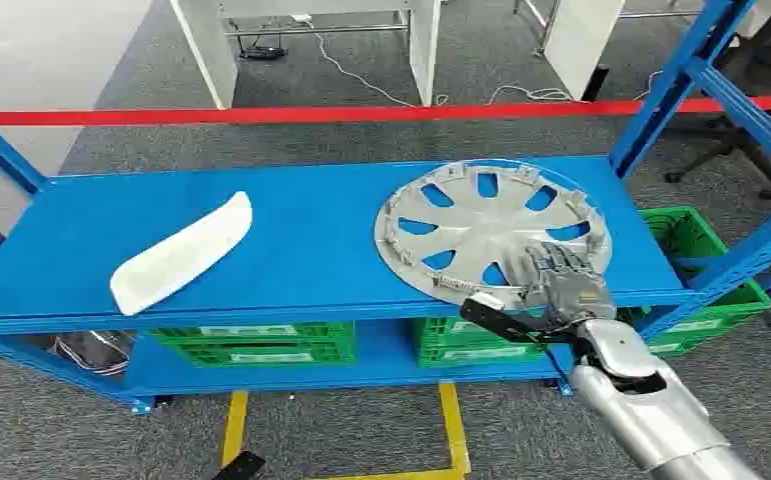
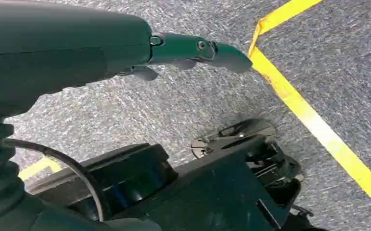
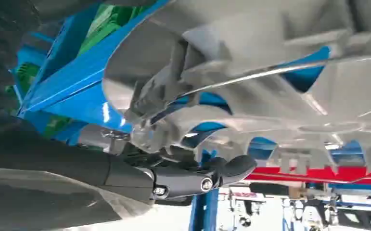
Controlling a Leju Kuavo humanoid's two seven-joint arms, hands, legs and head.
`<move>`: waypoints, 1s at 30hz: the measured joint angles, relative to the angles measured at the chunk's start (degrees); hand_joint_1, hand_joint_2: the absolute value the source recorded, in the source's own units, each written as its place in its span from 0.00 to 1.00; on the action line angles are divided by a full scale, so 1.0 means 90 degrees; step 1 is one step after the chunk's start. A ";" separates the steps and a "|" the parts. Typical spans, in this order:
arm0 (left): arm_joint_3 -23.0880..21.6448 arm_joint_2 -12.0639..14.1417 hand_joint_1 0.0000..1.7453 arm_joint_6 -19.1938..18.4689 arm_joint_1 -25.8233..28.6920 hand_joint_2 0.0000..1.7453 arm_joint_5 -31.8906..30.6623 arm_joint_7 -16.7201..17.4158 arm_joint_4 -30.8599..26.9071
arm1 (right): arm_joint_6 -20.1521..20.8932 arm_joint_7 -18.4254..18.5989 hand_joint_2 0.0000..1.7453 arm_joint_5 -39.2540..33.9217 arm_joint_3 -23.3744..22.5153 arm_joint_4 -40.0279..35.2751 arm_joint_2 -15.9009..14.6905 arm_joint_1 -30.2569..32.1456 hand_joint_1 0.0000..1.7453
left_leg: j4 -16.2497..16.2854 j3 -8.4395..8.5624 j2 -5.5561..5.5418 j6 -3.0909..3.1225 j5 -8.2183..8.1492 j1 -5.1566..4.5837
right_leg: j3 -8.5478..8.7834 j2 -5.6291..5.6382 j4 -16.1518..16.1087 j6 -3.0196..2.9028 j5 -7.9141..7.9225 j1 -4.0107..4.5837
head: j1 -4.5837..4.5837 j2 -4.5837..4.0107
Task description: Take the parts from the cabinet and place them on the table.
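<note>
on the left of the blue metal shelf (image 1: 301,255) we see a long white curved plastic part (image 1: 181,253), not yet picked up. to the right lies the round silver plastic wheel cover (image 1: 491,232). our right hand (image 1: 559,285) rests its fingers on its near edge, thumb under. we think we are grabbing it; next we squeeze and lift. our left hand (image 2: 193,50) hangs over the floor, holding nothing.

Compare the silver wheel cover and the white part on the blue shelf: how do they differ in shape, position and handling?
The wheel cover is round, silver and cut with openings; the white part is long, curved and solid. The wheel cover lies on the shelf's right side with the right hand on its near rim; the white part lies on the left side, untouched. Both rest on the same blue shelf.
</note>
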 joint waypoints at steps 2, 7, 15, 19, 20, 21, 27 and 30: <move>0.0000 0.0000 0.00 0.0000 0.0002 1.00 -0.0005 0.0002 0.0000 | 0.0046 0.0002 1.00 -0.0030 0.0090 0.0085 0.0000 -0.0106 0.00 | 0.0000 -0.0012 0.0002 0.0000 0.0000 0.0000 | -0.0013 0.0012 0.0005 0.0000 0.0003 0.0000 | -0.0005 0.0000; 0.0000 -0.0002 0.00 -0.0027 -0.0031 1.00 -0.0092 0.0056 0.0000 | 0.0321 0.0039 1.00 -0.0275 0.0437 0.0476 -0.0015 -0.0453 0.00 | 0.0007 -0.0016 0.0016 0.0000 0.0001 0.0000 | -0.0023 0.0026 0.0005 0.0002 0.0010 0.0000 | -0.0005 0.0000; 0.0002 0.0000 0.00 -0.0007 -0.0030 1.00 -0.0143 0.0078 0.0000 | 0.0481 -0.0175 1.00 -0.0828 0.0653 0.0743 -0.0024 -0.0615 1.00 | 0.0011 -0.0016 0.0017 0.0000 0.0001 0.0000 | -0.0022 0.0030 0.0006 0.0002 0.0010 0.0000 | 0.0000 0.0002; 0.0007 0.0000 0.00 -0.0007 -0.0028 1.00 -0.0160 0.0075 0.0000 | 0.0459 -0.0185 1.00 -0.0877 0.0736 0.0743 -0.0039 -0.0629 1.00 | 0.0013 -0.0015 0.0017 0.0000 0.0001 0.0001 | -0.0020 0.0030 0.0006 0.0003 0.0011 0.0001 | -0.0002 0.0000; 0.0007 0.0000 0.00 -0.0007 -0.0028 1.00 -0.0163 0.0075 0.0000 | 0.0459 -0.0187 1.00 -0.0875 0.0762 0.0743 -0.0046 -0.0628 1.00 | 0.0013 -0.0015 0.0017 0.0000 0.0001 0.0001 | -0.0020 0.0031 0.0006 0.0004 0.0011 0.0001 | 0.0000 0.0000; 0.0007 0.0000 0.00 -0.0007 -0.0028 1.00 -0.0163 0.0075 0.0000 | 0.0457 -0.0187 1.00 -0.0875 0.0782 0.0743 -0.0051 -0.0628 1.00 | 0.0013 -0.0014 0.0018 0.0000 0.0001 0.0001 | -0.0020 0.0032 0.0006 0.0005 0.0012 0.0001 | -0.0002 0.0000; 0.0007 0.0000 0.00 -0.0007 -0.0028 1.00 -0.0163 0.0075 0.0000 | 0.0437 -0.0194 1.00 -0.0875 0.0840 0.0743 -0.0061 -0.0641 1.00 | 0.0015 -0.0013 0.0019 0.0004 0.0008 0.0001 | -0.0018 0.0033 0.0006 0.0010 0.0019 0.0001 | -0.0002 0.0000; 0.0012 0.0000 0.00 -0.0007 -0.0028 1.00 -0.0163 0.0073 0.0000 | 0.0427 -0.0194 1.00 -0.0875 0.0862 0.0733 -0.0066 -0.0645 1.00 | 0.0016 -0.0013 0.0019 0.0003 0.0011 0.0001 | -0.0016 0.0031 0.0006 0.0013 0.0022 0.0001 | -0.0002 0.0000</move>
